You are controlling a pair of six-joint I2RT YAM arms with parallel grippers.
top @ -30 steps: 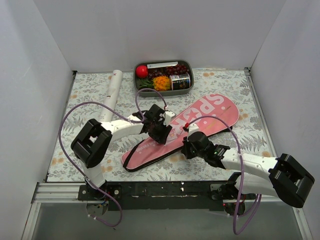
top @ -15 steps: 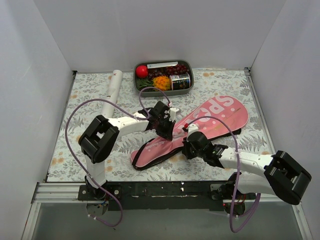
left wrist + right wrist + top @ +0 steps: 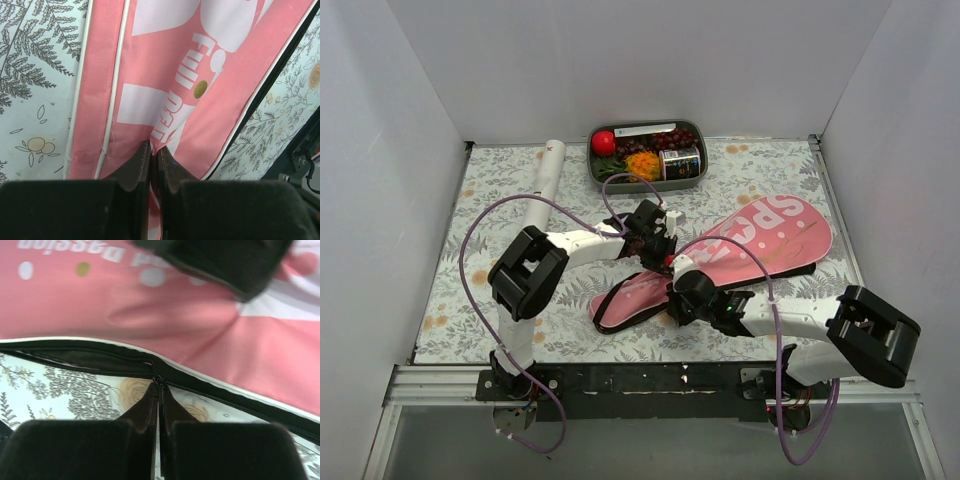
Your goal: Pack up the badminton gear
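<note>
The long pink racket bag (image 3: pixel 760 240) with white lettering and black edging lies slantwise across the mat. My left gripper (image 3: pixel 655 250) is shut on a pinched fold of the bag's pink cloth (image 3: pixel 155 142). My right gripper (image 3: pixel 678 300) is shut on the zipper pull (image 3: pixel 157 380) on the bag's black edge. In the right wrist view the zipper is parted to the left of the pull and joined to its right. The white cardboard tube (image 3: pixel 542 190) lies at the far left. The two rackets are out of view.
A grey food tray (image 3: pixel 695 180) with a red ball (image 3: pixel 603 142) and other food stands at the back centre. White walls close in the left, back and right. The black rail with both arm bases runs along the near edge.
The bag has slid to the right, and its narrow end has drawn in from the left. My left gripper has moved right with the cloth. My right gripper has moved left along the bag's near edge.
</note>
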